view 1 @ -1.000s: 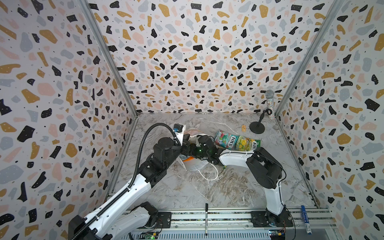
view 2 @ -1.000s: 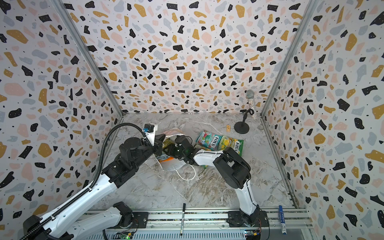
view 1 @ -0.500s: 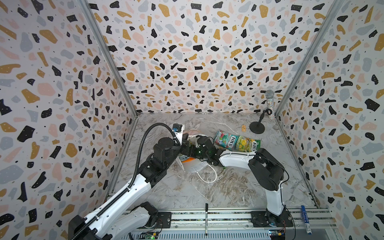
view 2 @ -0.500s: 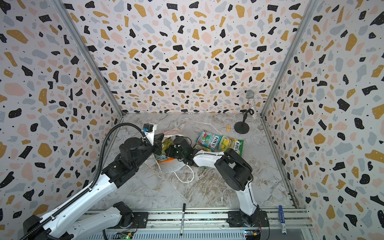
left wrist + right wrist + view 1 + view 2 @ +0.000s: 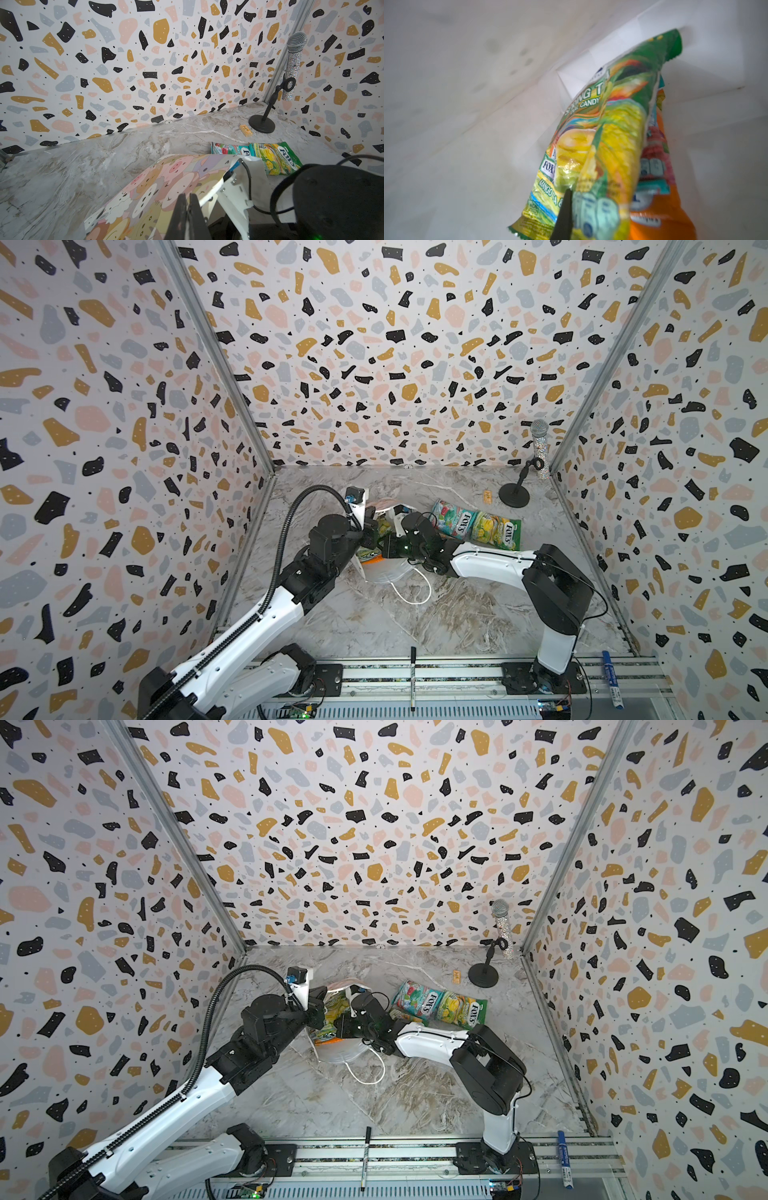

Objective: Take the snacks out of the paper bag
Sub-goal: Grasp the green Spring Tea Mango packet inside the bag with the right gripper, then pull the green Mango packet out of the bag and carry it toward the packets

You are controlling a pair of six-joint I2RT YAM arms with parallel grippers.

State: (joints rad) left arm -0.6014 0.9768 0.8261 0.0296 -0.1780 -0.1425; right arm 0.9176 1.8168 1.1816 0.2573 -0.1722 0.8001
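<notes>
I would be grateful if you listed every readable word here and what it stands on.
"FOX'S": teal-red packet.
"FOX'S": loose green-yellow packet beside it.
"CANDY", "MANGO": bagged green-yellow packet, inside the paper bag.
Blue marker: print too small to read.

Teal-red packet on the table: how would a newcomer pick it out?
Find the microphone stand in the far right corner of the table. Just nearer the camera, two FOX'S packets lie side by side. The teal-red packet is the one closer to the paper bag, beside the green-yellow packet.
</notes>
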